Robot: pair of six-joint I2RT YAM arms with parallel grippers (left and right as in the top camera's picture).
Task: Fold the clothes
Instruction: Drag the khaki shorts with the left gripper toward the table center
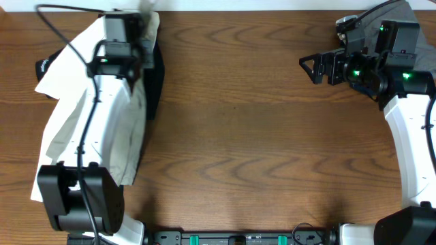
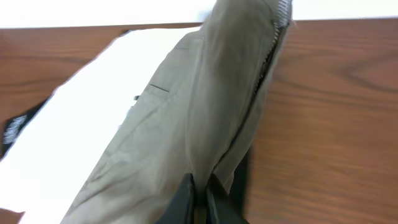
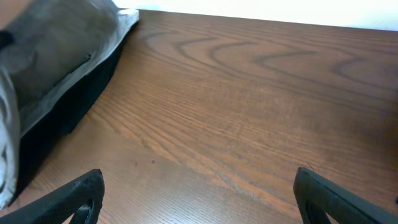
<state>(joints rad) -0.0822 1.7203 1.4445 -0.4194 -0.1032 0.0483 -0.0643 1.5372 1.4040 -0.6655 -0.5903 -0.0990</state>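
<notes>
A pile of clothes lies at the table's left: a beige garment with a zipper (image 2: pixel 205 99) on top, a white cloth (image 1: pixel 65 102) and a black garment (image 1: pixel 155 82) under them. My left gripper (image 2: pixel 200 196) is shut on a fold of the beige garment and holds it lifted near the table's far edge (image 1: pixel 126 30). My right gripper (image 3: pixel 199 196) is open and empty above bare wood at the far right (image 1: pixel 315 68). The pile's edge shows in the right wrist view (image 3: pixel 56 68).
The wooden table (image 1: pixel 272 150) stretches between the two arms. A grey cloth (image 1: pixel 402 12) lies behind the right arm at the far right corner. The arm bases stand at the front edge.
</notes>
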